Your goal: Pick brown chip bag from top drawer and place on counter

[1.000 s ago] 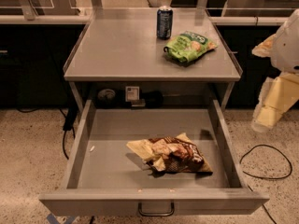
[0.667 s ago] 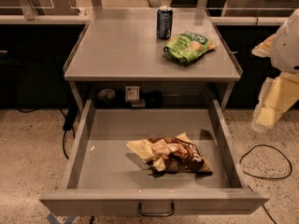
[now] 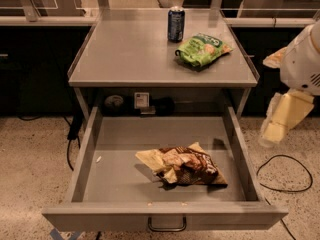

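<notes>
The brown chip bag (image 3: 184, 165) lies crumpled on the floor of the open top drawer (image 3: 100, 184), a little right of centre and towards the front. The drawer is pulled fully out, with its dark wire handle (image 3: 167, 227) at the front panel. The grey counter (image 3: 130, 49) sits above and behind it. My gripper (image 3: 272, 131) hangs at the right, outside the drawer's right wall and above the floor, well apart from the bag and holding nothing.
A dark blue soda can (image 3: 175, 24) stands at the back of the counter, with a green chip bag (image 3: 201, 49) next to it on the right. A black cable (image 3: 285, 174) loops on the speckled floor to the right. Dark cabinets flank the counter.
My gripper has shifted slightly down and to the left. The brown chip bag and the drawer have not moved.
</notes>
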{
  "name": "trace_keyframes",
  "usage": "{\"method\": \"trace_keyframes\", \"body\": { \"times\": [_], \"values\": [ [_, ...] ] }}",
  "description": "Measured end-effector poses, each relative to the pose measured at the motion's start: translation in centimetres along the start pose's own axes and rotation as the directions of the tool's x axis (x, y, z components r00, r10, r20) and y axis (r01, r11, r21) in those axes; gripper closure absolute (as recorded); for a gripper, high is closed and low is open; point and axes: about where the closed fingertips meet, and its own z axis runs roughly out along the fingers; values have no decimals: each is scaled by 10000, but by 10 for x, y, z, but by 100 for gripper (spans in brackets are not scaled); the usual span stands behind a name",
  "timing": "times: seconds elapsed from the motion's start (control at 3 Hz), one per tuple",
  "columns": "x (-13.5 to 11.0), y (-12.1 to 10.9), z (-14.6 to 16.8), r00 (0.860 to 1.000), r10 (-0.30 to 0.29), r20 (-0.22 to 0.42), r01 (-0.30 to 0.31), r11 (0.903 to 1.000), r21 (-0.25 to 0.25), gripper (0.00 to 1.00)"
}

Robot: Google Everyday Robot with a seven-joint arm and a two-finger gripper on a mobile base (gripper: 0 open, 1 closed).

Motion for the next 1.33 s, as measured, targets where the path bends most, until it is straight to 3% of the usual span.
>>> {"method": "trace_keyframes", "body": {
  "times": [0.33, 0.67, 1.33],
  "values": [
    [-1, 3, 40, 9994, 63, 352, -52, 9995, -320, 0],
    [-12, 11, 106, 9937, 140, 1114, -35, 9956, -937, 0],
    [-13, 16, 116, 9938, -33, 1116, 145, 9949, -1003, 0]
  ]
}}
